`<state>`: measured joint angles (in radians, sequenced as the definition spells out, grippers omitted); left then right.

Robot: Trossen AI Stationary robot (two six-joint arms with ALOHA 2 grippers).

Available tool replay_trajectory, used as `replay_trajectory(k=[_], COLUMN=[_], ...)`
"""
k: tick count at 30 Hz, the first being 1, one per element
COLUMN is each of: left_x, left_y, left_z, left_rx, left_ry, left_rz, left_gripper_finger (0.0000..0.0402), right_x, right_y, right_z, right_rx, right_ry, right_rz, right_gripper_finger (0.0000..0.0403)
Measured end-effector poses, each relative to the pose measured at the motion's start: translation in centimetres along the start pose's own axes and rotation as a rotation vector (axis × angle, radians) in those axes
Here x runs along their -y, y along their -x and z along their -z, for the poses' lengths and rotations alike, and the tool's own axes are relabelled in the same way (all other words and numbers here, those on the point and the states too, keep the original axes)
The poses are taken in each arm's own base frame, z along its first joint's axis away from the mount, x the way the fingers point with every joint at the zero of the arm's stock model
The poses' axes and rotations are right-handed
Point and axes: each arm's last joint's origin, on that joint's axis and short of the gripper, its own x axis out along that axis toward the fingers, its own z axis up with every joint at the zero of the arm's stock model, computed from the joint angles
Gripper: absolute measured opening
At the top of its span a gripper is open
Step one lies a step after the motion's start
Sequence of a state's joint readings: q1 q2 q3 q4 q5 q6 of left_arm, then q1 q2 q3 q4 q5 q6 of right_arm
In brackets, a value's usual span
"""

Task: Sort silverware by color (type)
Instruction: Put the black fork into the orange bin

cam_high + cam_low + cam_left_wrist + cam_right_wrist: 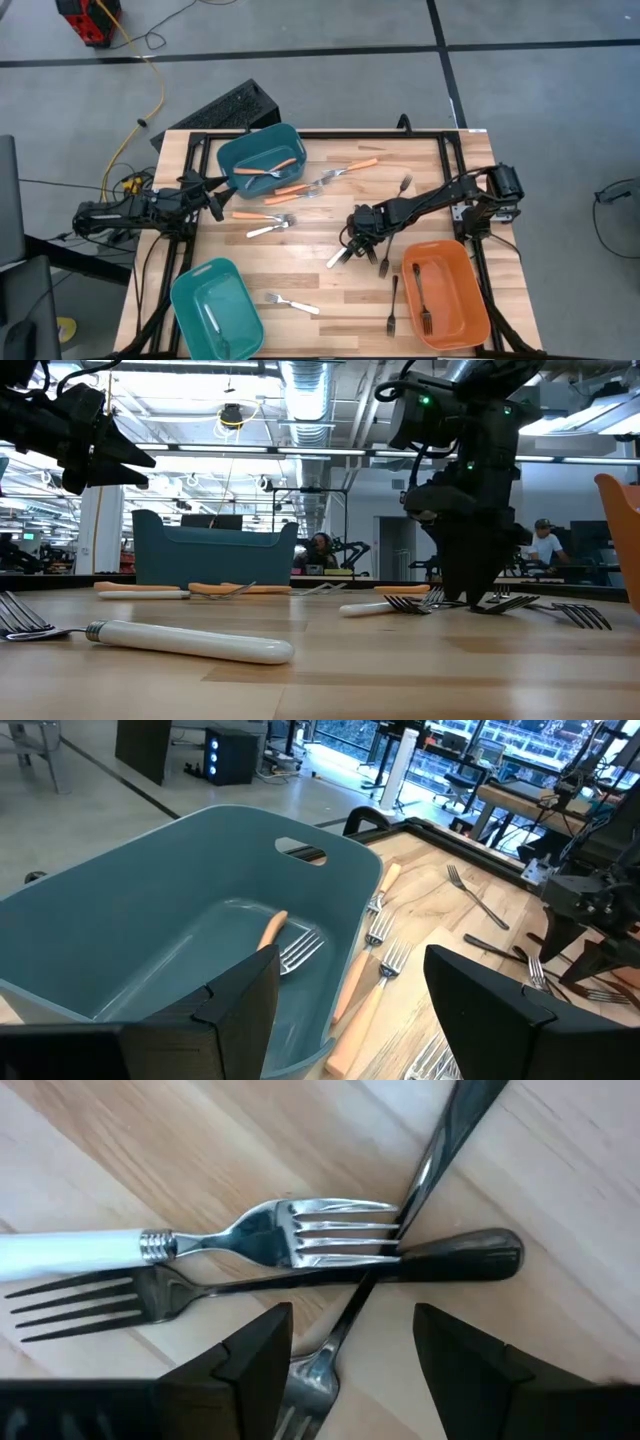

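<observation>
My right gripper (357, 243) points down, open, low over a small heap of forks at the table's middle. In the right wrist view its fingers stand on either side of the tine end of one black fork (322, 1370), which crosses another black fork (300, 1276) and a white-handled fork (200, 1245). I see no touch. More orange-handled forks (350, 168), white forks (292, 303) and black forks (392, 305) lie flat on the wood. My left gripper (350, 1020) waits open, off the table, beside the far teal bin (262, 160).
The far teal bin holds two orange-handled forks (272, 930). A second teal bin (215, 305) stands at the near left, and an orange bin (470, 300) with a black fork at the near right. People and desks show in the room behind the table.
</observation>
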<state>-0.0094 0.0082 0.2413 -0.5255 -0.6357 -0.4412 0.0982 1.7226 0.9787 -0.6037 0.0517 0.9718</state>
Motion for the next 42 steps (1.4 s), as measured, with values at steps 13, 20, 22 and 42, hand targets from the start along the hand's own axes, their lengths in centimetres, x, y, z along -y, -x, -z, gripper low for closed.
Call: replay_trajectory(k=[13, 20, 22, 42], left_x=[0.0, 0.0, 0.0, 0.0], left_y=[0.0, 0.0, 0.0, 0.0], left_z=[0.0, 0.0, 0.0, 0.0], left_rx=[0.002, 0.004, 0.006, 0.007], left_ry=[0.000, 0.004, 0.005, 0.005], left_rz=[-0.005, -0.009, -0.015, -0.017], left_gripper_finger=[0.0235, 0.0235, 0.0235, 0.0235], right_x=[0.0, -0.3, -0.2, 0.1], right_y=[-0.9, -1.2, -1.0, -1.0], right_z=[-0.1, 0.5, 0.5, 0.8], right_rx=[0.011, 0.004, 0.001, -0.025], right_ry=[0.004, 0.021, 0.010, 0.026], right_rz=[0.038, 0.053, 0.057, 0.089], right_gripper_finger=[0.0234, 0.0234, 0.0230, 0.0107])
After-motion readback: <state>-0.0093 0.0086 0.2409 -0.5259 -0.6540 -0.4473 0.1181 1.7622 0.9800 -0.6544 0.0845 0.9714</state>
